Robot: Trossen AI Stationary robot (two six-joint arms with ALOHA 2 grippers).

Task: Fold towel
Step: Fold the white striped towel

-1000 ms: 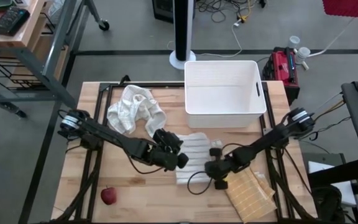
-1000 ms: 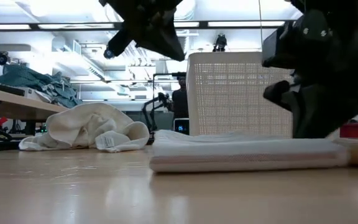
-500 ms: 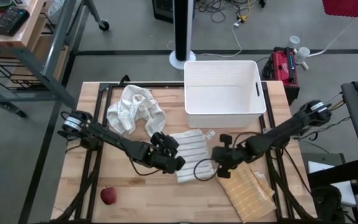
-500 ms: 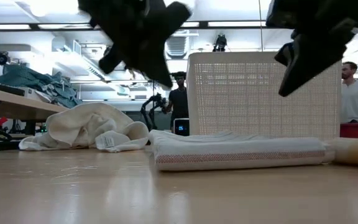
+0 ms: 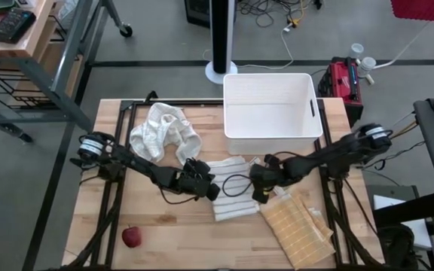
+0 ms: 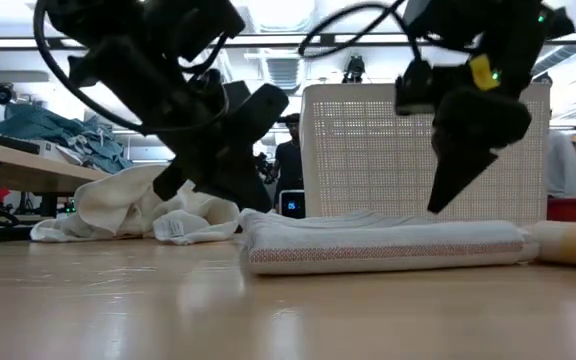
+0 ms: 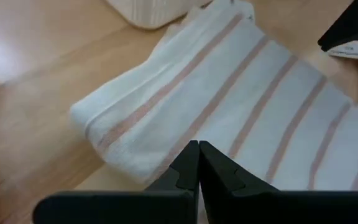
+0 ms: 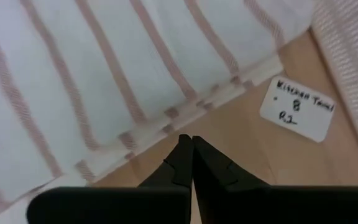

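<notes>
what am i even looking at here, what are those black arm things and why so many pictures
Two robot arms work at a wooden table. One camera looks down from above, one sits at table height, and one rides on each wrist. A folded striped towel lies in the middle, with the left gripper and right gripper over its two sides, both shut and holding nothing. Also there: a crumpled white cloth, a white bin, a tan towel and a red apple.

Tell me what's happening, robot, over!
Left gripper and right gripper shut, holding nothing, flanking the striped towel. Towel folded flat. Crumpled white cloth nearby, not blocking.
</notes>
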